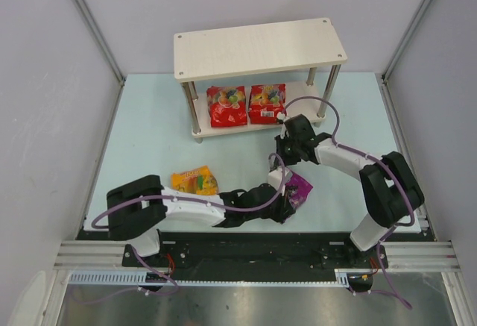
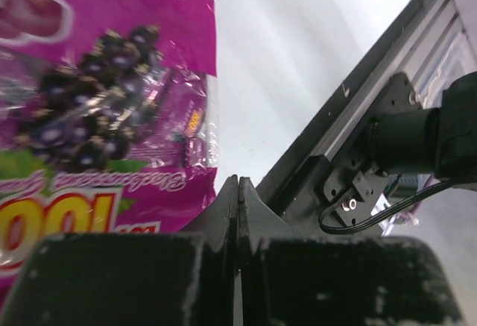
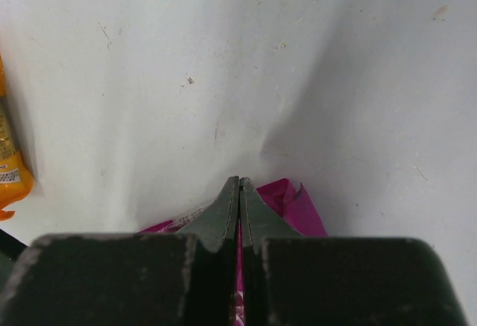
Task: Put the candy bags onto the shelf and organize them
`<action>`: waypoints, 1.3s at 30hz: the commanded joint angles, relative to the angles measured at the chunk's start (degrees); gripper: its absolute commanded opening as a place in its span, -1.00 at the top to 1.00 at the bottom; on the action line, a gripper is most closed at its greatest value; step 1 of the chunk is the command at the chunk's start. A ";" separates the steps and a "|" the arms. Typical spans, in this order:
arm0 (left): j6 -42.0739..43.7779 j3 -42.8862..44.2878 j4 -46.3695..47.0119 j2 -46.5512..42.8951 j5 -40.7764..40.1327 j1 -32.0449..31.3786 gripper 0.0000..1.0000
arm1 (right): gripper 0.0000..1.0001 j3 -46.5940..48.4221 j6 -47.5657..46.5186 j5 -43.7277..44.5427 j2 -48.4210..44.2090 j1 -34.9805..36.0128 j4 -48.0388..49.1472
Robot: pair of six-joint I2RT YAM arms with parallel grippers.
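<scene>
In the top view, the shelf (image 1: 261, 46) is standing at the far edge of the table (image 1: 149, 139), with pale walls (image 1: 45, 117) closing in on three sides. A red bag (image 1: 226, 106) and a second red bag (image 1: 267, 103) are lying side by side on its lower board. Their print is too small to read. A broad stretch of table is lying open to the left, between the shelf and the orange-yellow bag (image 1: 195, 181), which is resting near the left arm. The purple bag (image 1: 300, 189) is sitting near the front edge, with the left gripper (image 1: 282, 208) reaching in beside it and the right gripper (image 1: 280, 171) pointing down at its far side.

In the left wrist view, the left gripper (image 2: 238, 184) is showing its fingers pressed tight together. The purple bag (image 2: 112, 80) is filling the upper left, with its lower edge running behind one finger. Whether it is pinched cannot be told. Dark berries and a large "100" are showing on it; the cursive line is unreadable. An aluminium rail (image 2: 373, 87) and a black motor housing (image 2: 417, 143) with a looped cable (image 2: 358, 221) are crowding the right.

In the right wrist view, the right gripper (image 3: 238, 183) is clenching the edge of the purple bag (image 3: 291, 203), with magenta film flaring on both sides of the tips. The orange-yellow bag (image 3: 9, 169) is peeking in at the left edge. Open table (image 3: 261, 57) is lying beyond.
</scene>
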 commanded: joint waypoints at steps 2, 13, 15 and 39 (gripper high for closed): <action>-1.77 5.14 2.76 4.17 4.95 -0.67 1.00 | 1.00 3.05 -1.29 -0.97 2.46 0.35 0.54; -1.69 11.56 -11.48 6.81 3.55 -0.40 1.00 | 1.00 4.55 -1.81 1.84 4.92 0.43 -2.45; -2.04 11.48 -12.63 6.81 4.16 -0.05 1.00 | 1.00 4.64 -1.81 1.58 5.27 0.35 -2.54; -7.31 -0.38 -17.73 0.92 2.32 8.73 1.00 | 1.00 3.94 -1.72 5.62 4.57 0.78 -9.66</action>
